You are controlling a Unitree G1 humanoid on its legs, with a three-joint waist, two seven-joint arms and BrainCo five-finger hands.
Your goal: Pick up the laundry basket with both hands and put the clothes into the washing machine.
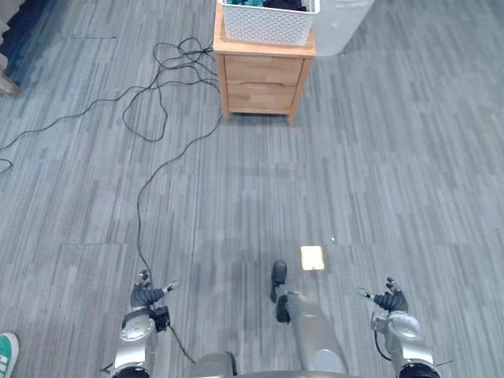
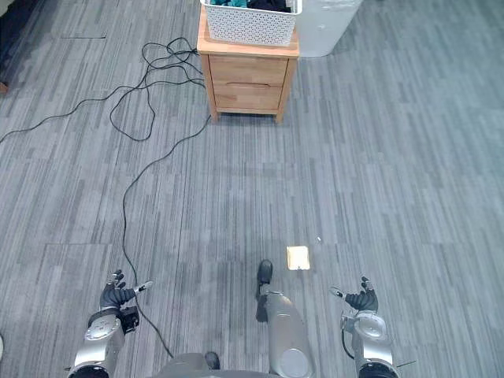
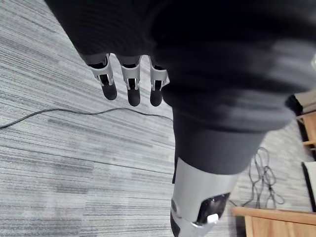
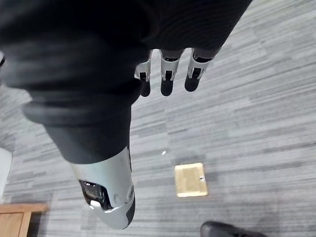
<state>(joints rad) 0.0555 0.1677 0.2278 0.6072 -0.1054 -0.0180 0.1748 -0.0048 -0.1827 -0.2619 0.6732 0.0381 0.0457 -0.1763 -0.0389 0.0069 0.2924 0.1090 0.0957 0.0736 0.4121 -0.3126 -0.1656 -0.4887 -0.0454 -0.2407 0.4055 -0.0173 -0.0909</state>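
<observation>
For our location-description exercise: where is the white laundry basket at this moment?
In the left eye view, the laundry basket sits atop the wooden cabinet at top centre, with a white appliance just right of it.

- The floor (image 1: pixel 394 157) is grey carpet laid in large tiles, streaked with fine darker and lighter stripes; faint seams show between the tiles.
- A low wooden counter (image 1: pixel 262 75) with two drawers and short legs stands on the carpet at the far side.
- A small tan square plate (image 1: pixel 313 257) lies flat in the floor nearer the camera, catching the light brightly.
- Something dark (image 1: pixel 14 27) sits at the far left edge, too cut off to tell.
</observation>
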